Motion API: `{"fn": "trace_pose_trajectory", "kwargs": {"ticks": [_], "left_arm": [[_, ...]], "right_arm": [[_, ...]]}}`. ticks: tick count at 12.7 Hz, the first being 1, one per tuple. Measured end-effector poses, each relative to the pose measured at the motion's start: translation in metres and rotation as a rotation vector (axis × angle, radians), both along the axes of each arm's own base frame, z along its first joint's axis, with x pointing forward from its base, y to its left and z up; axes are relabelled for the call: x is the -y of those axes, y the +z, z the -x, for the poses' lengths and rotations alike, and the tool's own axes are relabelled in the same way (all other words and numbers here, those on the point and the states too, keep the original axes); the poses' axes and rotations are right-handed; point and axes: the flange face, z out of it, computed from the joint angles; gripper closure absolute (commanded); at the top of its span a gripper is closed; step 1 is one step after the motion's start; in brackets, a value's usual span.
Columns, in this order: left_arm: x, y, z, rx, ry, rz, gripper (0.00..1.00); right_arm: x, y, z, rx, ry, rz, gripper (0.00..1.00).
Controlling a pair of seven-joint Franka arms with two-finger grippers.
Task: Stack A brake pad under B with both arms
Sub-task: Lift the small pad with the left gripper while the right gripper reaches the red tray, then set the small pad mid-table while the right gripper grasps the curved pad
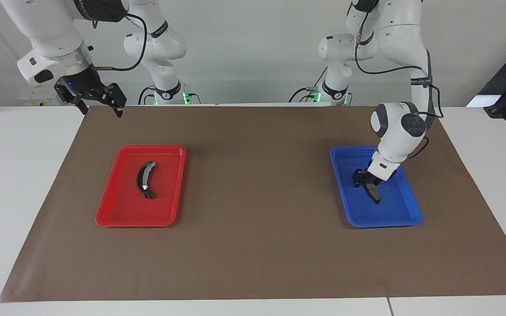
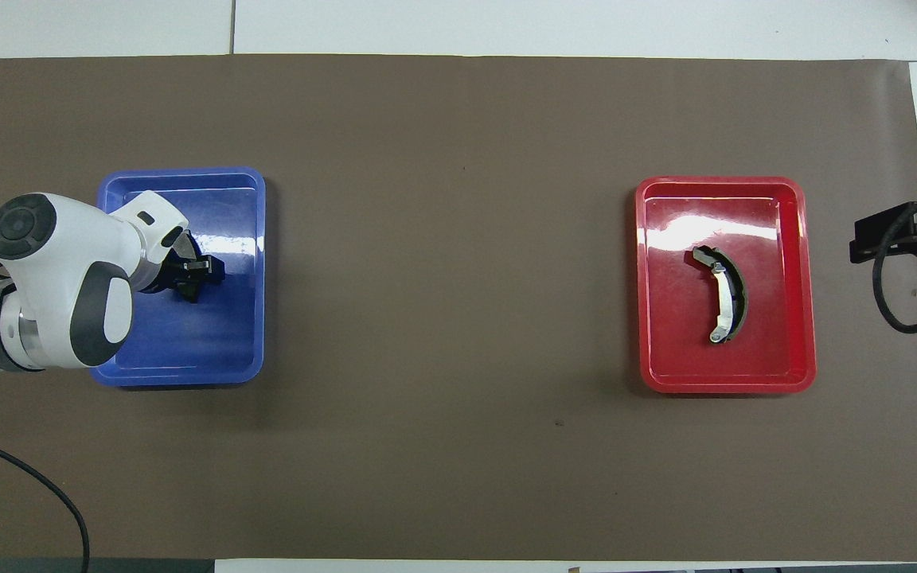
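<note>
Left gripper (image 1: 369, 183): lowered into the blue tray (image 1: 406, 216), set about the A brake pad (image 1: 373, 192); whether it is clamped cannot be told.
Right gripper (image 1: 99, 98): spread wide, kept waiting over the tabletop edge.
B (image 1: 144, 179): left lying in the red tray (image 1: 117, 217).
Risk: the curved pad could be pinched off-centre and slipped or tilted when lifted.

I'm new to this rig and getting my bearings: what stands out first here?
Two bright trays on brown paper: a blue tray toward the left arm's end, a red tray toward the right arm's. The left claw is down in the blue tray at one curved pad; another like it lies alone in the red one.
</note>
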Motion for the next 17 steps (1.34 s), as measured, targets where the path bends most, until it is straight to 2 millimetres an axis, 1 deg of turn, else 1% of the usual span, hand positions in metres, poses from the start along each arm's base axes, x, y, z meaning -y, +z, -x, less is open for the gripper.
{"fn": "trace_pose_trajectory", "kwargs": {"ticks": [1, 4, 5, 6, 7, 9, 10, 11, 12, 13, 14, 15, 16, 17], "left_arm": [[-0.001, 0.003, 0.000, -0.002, 0.001, -0.001, 0.98], [-0.002, 0.010, -0.003, -0.018, 0.003, -0.002, 0.99], [0.000, 0.019, -0.008, -0.024, 0.001, -0.001, 0.99], [0.004, 0.033, -0.015, -0.028, -0.009, -0.001, 0.99], [0.015, 0.052, -0.022, -0.032, -0.028, 0.000, 0.99], [0.055, 0.096, -0.031, -0.027, -0.091, 0.002, 0.99], [0.081, 0.110, -0.031, -0.012, -0.133, 0.004, 0.99], [0.110, 0.117, -0.027, -0.001, -0.165, 0.008, 0.99], [0.141, 0.117, -0.018, 0.000, -0.183, 0.009, 0.99], [0.175, 0.117, -0.007, 0.005, -0.188, 0.012, 0.99], [0.208, 0.117, 0.006, 0.014, -0.189, 0.017, 0.99], [0.241, 0.116, 0.019, 0.029, -0.188, 0.025, 0.99], [0.265, 0.112, 0.030, 0.044, -0.196, 0.033, 0.99], [0.281, 0.102, 0.038, 0.048, -0.208, 0.037, 0.99]], "right_arm": [[0.000, 0.000, 0.000, 0.000, 0.000, 0.000, 0.00], [0.000, 0.000, 0.000, 0.000, 0.000, 0.000, 0.00], [0.000, 0.000, 0.000, 0.000, 0.000, 0.000, 0.00], [0.000, 0.000, 0.000, 0.000, -0.001, 0.000, 0.00], [0.000, 0.000, 0.000, 0.000, -0.001, 0.000, 0.00], [0.000, 0.000, 0.000, 0.000, -0.001, 0.000, 0.00], [0.000, 0.000, 0.000, -0.001, -0.001, 0.000, 0.00], [0.000, -0.002, -0.001, 0.002, 0.000, 0.000, 0.00], [0.000, -0.008, -0.003, 0.021, 0.001, 0.000, 0.00], [0.001, -0.021, -0.006, 0.051, 0.002, 0.000, 0.00], [0.004, -0.041, -0.005, 0.072, 0.000, -0.001, 0.00], [0.005, -0.067, -0.003, 0.085, -0.001, -0.005, 0.00], [0.005, -0.095, 0.000, 0.087, 0.000, -0.016, 0.00], [0.004, -0.121, 0.000, 0.083, 0.003, -0.028, 0.00]]}}
